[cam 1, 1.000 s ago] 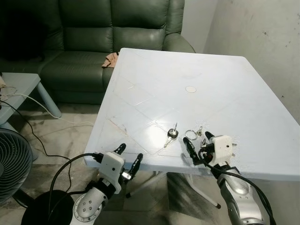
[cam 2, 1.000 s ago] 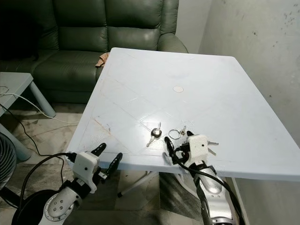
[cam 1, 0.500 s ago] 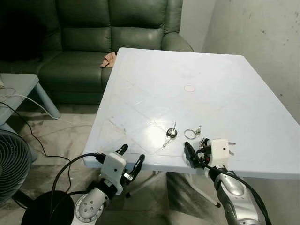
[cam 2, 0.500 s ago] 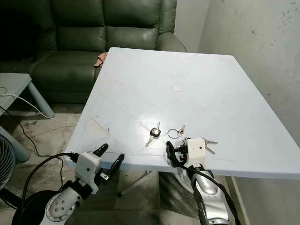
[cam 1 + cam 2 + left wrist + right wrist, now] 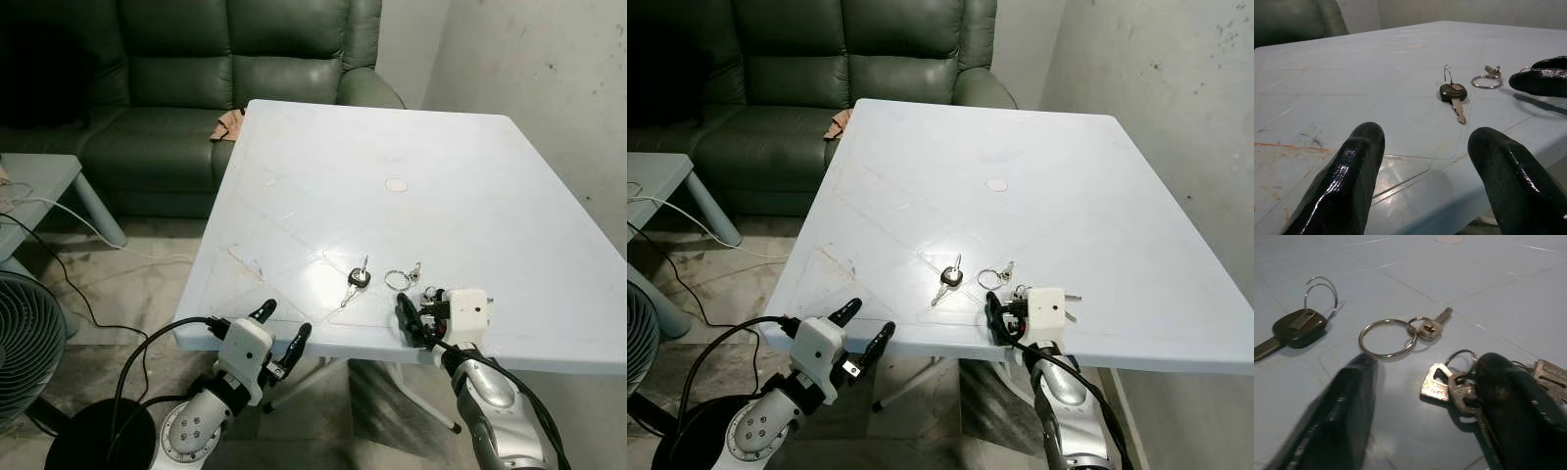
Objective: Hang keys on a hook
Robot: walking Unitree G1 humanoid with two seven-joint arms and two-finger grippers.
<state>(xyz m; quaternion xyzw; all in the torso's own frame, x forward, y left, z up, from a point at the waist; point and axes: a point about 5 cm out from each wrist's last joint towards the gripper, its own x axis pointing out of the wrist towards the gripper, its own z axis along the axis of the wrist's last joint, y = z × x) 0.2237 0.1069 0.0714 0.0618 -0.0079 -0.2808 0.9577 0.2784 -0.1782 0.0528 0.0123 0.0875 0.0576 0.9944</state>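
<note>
The right gripper rests low on the counter near its front edge, jaws spread, one finger lying over a bunch of keys and gripping nothing yet. This looks like the pickup step; next, the jaws need to straddle the bunch and pinch it. Three key sets lie here: that bunch, a ring with one small key, and a black-headed key. The left gripper hovers just above the counter edge, jaws spread.

We see a pale blue table before a dark green sofa, where a tan cloth lies. A fan and white cable occupy the floor.
</note>
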